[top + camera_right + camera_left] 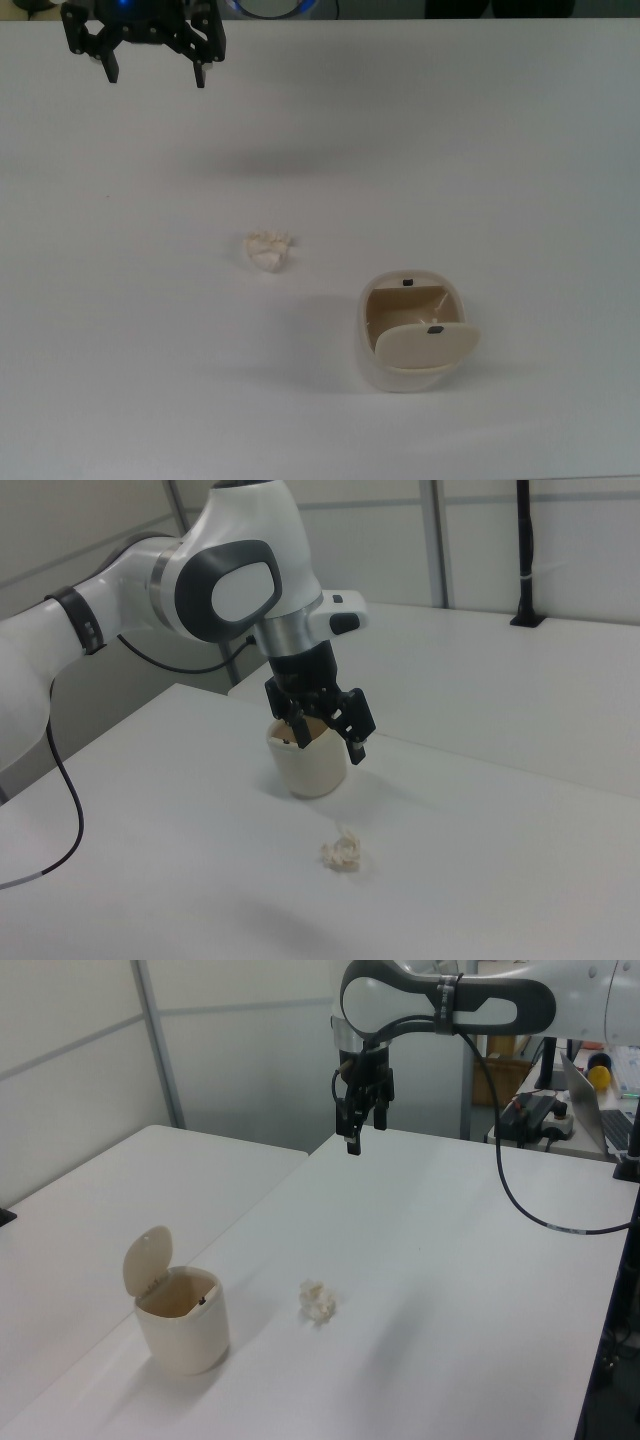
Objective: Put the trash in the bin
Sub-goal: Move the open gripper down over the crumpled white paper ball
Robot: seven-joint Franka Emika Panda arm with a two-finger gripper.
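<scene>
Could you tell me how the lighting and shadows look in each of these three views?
Top view: even, soft light, with a faint blurred shadow on the table between the gripper and the trash. Left view: the bin casts only a weak shadow; no glare. Right view: diffuse light, a soft sheen on the arm's white shell.

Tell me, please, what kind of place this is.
Probably a robotics lab: a white and grey robot arm hangs over a plain white table, grey partition panels stand behind, and a laptop and cables sit on a side desk.
</scene>
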